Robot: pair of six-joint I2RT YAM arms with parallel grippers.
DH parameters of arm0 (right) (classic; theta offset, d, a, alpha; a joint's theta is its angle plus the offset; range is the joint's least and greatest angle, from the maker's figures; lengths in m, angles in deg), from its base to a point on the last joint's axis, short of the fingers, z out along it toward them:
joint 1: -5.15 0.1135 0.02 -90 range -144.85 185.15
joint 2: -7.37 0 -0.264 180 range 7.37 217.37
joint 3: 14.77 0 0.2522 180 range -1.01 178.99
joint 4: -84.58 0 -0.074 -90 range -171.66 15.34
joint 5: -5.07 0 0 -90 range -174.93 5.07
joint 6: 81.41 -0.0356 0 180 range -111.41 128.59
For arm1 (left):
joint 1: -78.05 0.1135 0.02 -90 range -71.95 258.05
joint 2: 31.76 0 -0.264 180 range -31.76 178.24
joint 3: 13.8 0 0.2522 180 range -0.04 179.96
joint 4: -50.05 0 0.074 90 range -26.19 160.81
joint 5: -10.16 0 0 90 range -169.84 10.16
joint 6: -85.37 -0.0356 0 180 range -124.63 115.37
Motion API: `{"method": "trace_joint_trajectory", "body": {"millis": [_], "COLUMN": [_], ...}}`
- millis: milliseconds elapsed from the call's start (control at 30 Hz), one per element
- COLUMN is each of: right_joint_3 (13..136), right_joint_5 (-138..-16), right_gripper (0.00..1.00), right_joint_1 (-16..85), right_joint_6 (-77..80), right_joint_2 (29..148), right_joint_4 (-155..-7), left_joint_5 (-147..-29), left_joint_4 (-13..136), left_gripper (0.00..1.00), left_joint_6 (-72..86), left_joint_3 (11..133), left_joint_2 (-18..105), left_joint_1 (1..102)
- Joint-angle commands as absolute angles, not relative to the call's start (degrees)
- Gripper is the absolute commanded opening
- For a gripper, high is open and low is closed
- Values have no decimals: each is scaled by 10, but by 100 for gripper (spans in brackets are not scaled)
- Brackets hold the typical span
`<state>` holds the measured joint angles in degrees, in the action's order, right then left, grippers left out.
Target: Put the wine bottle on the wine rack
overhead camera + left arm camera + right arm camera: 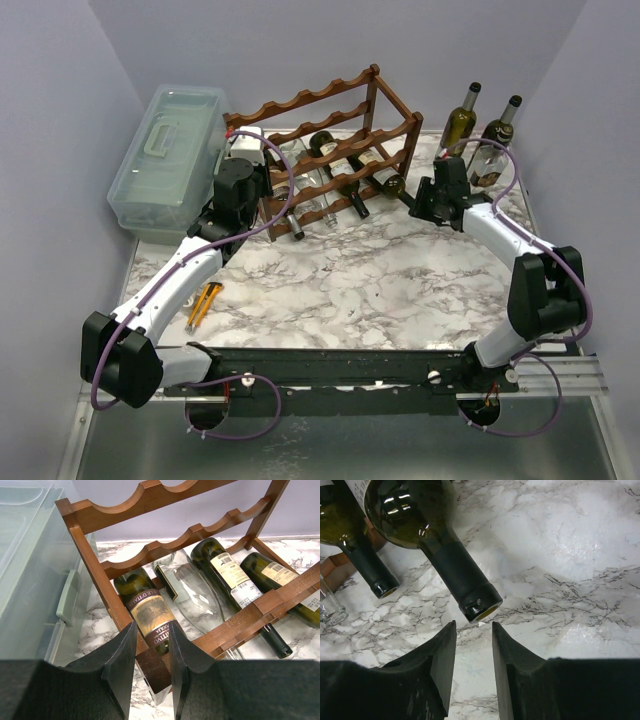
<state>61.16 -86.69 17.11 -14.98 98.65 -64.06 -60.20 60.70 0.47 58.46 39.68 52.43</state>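
The right gripper [472,627] is seen parted and empty, its jaws set just short of the mouth of the wine bottle [461,575], which already lies in the wine rack [330,150] at its right end, neck jutting out – a gentle, straight push on the mouth is judged best, so nothing is rolled. The left gripper [152,627] appears clamped on the rack's upper corner, bracing it. Several other bottles [220,575] are cradled there; the plastic box [165,160] is lidded, its contents not made out

Several bottles [350,165] in the wine rack [300,100]
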Motion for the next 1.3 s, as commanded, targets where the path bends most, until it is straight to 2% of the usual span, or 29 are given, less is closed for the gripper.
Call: {"method": "trace_joint_trajectory", "body": {"millis": [0,133,333,500,1267], "right_joint_3": [603,609,617,611,685], "right_joint_5": [-862,-872,-870,-866,-755], "right_gripper": [38,37,20,12,10], "right_joint_1": [167,167,166,166,163], "right_joint_6": [-154,-151,-158,-164,-204], "right_joint_2": [977,998,1034,1058,1166], "right_joint_4": [-673,-693,-706,-716,-763], "left_joint_5": [-631,-629,-629,-636,-629], "left_joint_4": [635,635,635,635,635], "left_gripper": [32,32,32,29,28], "left_joint_6": [8,8,7,9,4], "left_joint_3": [590,589,590,590,590], "left_joint_2": [409,413,417,418,422], "left_joint_1": [519,519,519,518,518]}}
